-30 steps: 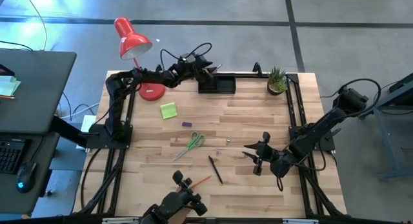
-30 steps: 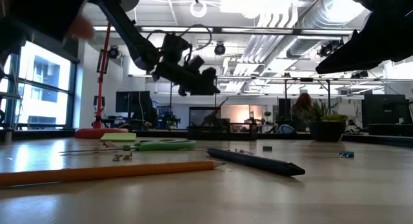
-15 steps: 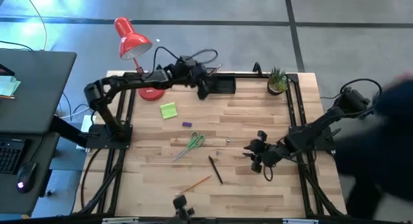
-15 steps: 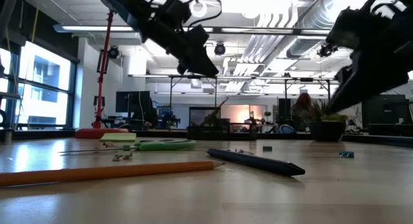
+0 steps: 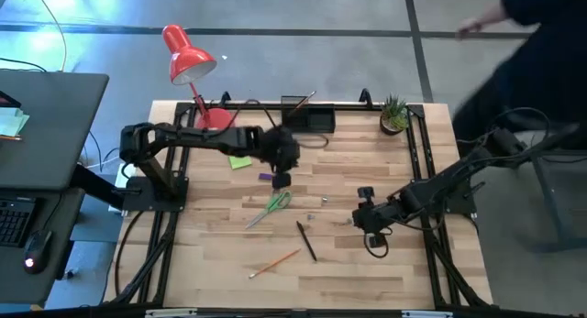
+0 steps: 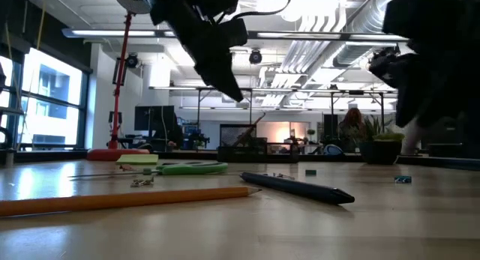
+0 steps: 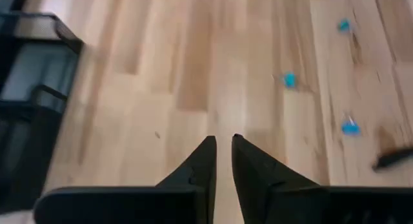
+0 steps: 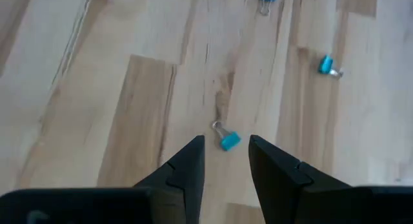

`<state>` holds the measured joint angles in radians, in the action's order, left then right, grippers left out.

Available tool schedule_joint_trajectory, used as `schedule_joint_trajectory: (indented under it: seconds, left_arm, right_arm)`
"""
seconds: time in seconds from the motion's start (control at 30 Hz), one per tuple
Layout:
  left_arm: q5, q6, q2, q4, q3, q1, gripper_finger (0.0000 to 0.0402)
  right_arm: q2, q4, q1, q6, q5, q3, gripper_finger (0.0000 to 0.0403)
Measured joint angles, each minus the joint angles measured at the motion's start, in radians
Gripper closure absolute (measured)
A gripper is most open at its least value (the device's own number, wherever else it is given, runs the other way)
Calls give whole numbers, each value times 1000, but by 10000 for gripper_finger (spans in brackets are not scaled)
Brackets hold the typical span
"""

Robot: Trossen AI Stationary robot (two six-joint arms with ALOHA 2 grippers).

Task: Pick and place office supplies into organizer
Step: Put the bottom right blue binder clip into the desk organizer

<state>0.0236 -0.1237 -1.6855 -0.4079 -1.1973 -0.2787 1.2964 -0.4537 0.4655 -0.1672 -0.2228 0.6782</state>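
The right wrist view shows the right gripper [image 8: 224, 156], fingers apart, above a small blue binder clip [image 8: 228, 139]; the left gripper [image 7: 222, 161], fingers nearly together, hovers mid-tabletop. On the pale wooden tabletop [image 5: 367, 272], the low black rectangular organizer [image 5: 310, 119] sits at twelve o'clock. Green-handled scissors [image 5: 272, 203] lie near centre, an orange wooden pencil [image 5: 274, 261] toward six.

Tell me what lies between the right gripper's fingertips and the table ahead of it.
A small blue binder clip lies on the table just ahead of the right gripper, near its open fingertips' gap, shown in the right wrist view.
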Motion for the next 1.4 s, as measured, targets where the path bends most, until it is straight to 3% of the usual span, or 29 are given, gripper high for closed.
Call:
schedule_joint_trajectory:
  seconds: [0.2, 0.37, 0.67, 0.83, 1.0, 1.4]
  left_arm:
    - [-48, 24, 2, -67, 24, 69, 398]
    - [-145, 60, 101, 128, 215, 112, 397]
    - [-54, 201, 293, 420, 461, 153, 397]
    - [-94, 208, 308, 456, 468, 204, 397]
    - [-164, 208, 307, 467, 468, 258, 397]
    - [-200, 211, 307, 457, 468, 292, 396]
  right_arm:
    - [14, -17, -80, 157, 51, 3, 290]
    - [101, 12, -102, 251, 96, 4, 288]
    - [229, -57, -114, 444, 140, 109, 288]
    - [315, -133, -134, 516, 201, 166, 288]
    - [376, -171, -139, 543, 190, 209, 288]
    - [383, -171, -138, 463, 206, 220, 289]
